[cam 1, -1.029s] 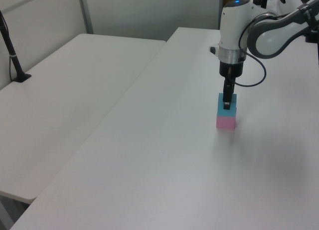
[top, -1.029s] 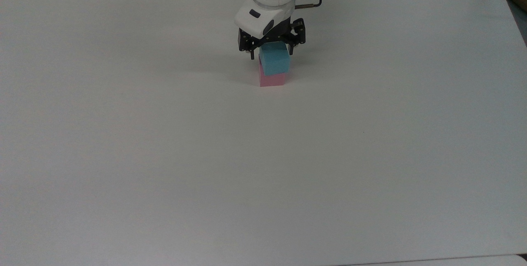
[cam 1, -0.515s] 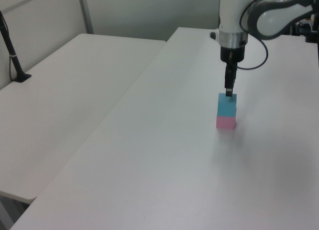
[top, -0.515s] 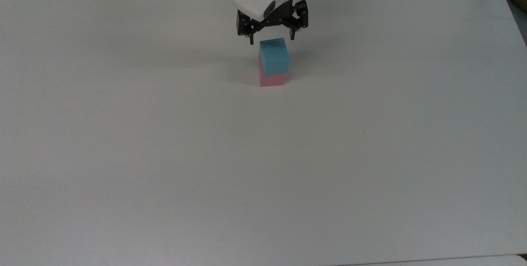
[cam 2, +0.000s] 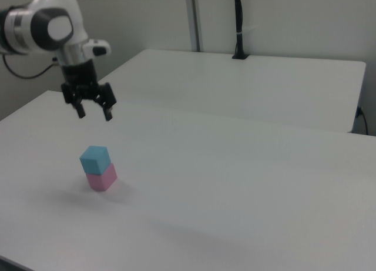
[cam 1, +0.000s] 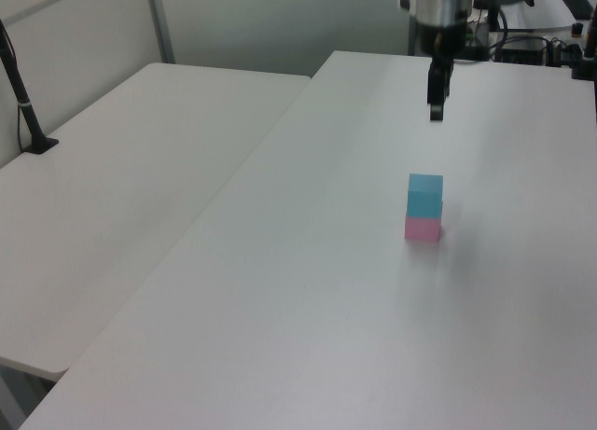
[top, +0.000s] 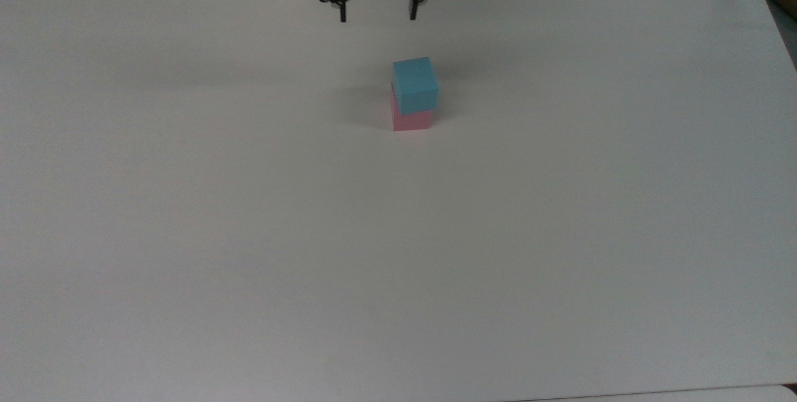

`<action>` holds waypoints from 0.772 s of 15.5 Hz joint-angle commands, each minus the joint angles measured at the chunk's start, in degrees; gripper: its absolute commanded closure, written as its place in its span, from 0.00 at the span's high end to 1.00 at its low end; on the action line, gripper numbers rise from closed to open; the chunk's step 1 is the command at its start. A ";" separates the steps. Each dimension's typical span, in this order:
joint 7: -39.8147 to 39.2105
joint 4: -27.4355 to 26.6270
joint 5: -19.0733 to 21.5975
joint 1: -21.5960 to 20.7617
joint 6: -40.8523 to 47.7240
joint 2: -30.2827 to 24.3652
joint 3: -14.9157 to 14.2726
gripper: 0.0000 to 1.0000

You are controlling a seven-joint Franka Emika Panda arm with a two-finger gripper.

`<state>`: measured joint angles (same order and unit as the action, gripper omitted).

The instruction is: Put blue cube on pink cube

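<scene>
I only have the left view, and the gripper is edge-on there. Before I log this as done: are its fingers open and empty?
Observer: Yes. In the top view the gripper is open, with nothing between its fingers, and it is well clear of the blue cube.
Operator: Is it straight over the stack?
Observer: No. It hangs toward the top view's left of the blue cube.
Operator: Is blue seated flat on pink?
Observer: In the right view it rests flat on the pink cube, seemingly shifted a little toward the right view's left.
</scene>
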<state>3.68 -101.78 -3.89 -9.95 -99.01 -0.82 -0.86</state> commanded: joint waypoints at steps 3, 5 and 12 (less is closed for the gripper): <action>-0.96 7.02 -1.21 6.86 3.91 -0.59 -0.64 1.00; -1.05 7.91 -1.04 8.45 4.96 -0.50 -0.55 1.00; -3.42 8.44 -0.24 8.63 6.90 -0.32 -0.64 1.00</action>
<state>1.33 -94.73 -4.36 -1.04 -94.32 -1.42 -1.39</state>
